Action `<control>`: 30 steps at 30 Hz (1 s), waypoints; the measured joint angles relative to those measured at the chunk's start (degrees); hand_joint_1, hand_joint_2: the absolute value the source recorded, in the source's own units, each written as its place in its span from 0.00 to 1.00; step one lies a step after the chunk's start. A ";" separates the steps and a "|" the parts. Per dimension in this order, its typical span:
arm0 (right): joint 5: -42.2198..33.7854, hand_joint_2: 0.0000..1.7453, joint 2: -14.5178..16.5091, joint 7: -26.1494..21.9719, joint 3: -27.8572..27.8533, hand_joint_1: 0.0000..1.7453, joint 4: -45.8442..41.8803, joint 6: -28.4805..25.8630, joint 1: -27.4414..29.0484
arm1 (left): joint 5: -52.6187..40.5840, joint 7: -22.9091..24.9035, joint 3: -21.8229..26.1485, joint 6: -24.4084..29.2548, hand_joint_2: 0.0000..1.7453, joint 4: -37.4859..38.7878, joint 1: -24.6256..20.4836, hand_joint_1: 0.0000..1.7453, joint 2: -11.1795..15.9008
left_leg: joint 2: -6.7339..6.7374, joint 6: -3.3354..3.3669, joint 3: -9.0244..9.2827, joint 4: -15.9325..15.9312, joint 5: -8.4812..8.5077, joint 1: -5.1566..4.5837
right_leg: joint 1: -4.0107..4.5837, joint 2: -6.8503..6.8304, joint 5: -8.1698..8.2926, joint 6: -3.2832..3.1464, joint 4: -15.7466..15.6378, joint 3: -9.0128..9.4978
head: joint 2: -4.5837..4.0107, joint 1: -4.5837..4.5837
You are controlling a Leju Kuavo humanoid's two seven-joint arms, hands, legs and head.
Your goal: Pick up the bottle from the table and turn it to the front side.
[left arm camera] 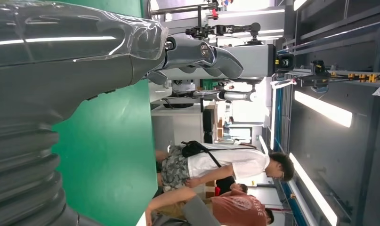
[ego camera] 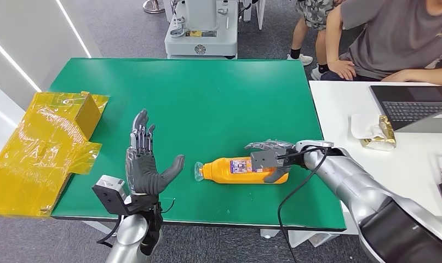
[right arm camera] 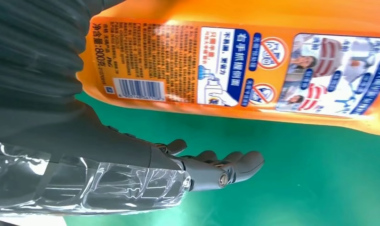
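An orange bottle (ego camera: 241, 170) lies on its side on the green table (ego camera: 207, 98), clear cap pointing left. Its label with a barcode and small pictures faces up (right arm camera: 235, 66). My right hand (ego camera: 270, 158) reaches over the bottle's base end, fingers on the far side and thumb on the near side. In the right wrist view the fingers (right arm camera: 225, 167) are stretched out, and a strip of green shows between them and the bottle. My left hand (ego camera: 144, 161) stands upright and open just left of the cap, palm toward the bottle, holding nothing.
A yellow-taped cardboard box (ego camera: 43, 145) overhangs the table's left edge. On the right a white table (ego camera: 339, 109) carries a laptop (ego camera: 413, 104) and a gold packet (ego camera: 378, 134). People (ego camera: 383, 38) sit and stand behind it. A machine base (ego camera: 202, 33) stands beyond the far edge.
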 joint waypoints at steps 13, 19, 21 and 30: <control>0.32 1.00 -0.47 0.40 1.10 0.00 0.42 -0.03 0.00 | 0.00 0.00 0.01 -0.38 1.00 0.04 0.03 0.00 0.00 | 0.00 0.00 0.00 0.00 0.00 0.00 | 0.00 0.01 0.00 0.00 0.00 0.00 | 0.00 0.00; 0.22 1.00 -0.66 0.08 1.45 0.70 0.75 -0.76 0.16 | 0.03 0.00 0.01 -0.50 1.00 0.17 0.02 0.00 0.00 | 0.00 0.00 0.00 0.00 0.00 0.00 | 0.00 0.01 0.00 0.00 0.00 0.00 | 0.00 0.00; 0.15 1.00 -0.74 -0.50 1.52 0.91 0.84 -0.98 0.34 | 0.07 -0.01 0.01 -0.51 1.00 0.24 0.02 0.00 0.00 | 0.00 0.00 0.00 0.00 0.00 0.00 | 0.00 0.01 0.00 0.00 0.00 0.00 | 0.00 0.00; -0.15 1.00 -0.81 -2.03 1.54 0.99 0.95 -3.29 1.33 | 0.11 0.00 0.06 -0.09 1.00 0.40 0.03 0.00 0.00 | 0.01 0.00 0.01 0.00 0.00 0.00 | 0.00 0.01 0.00 0.00 0.00 0.00 | 0.00 0.00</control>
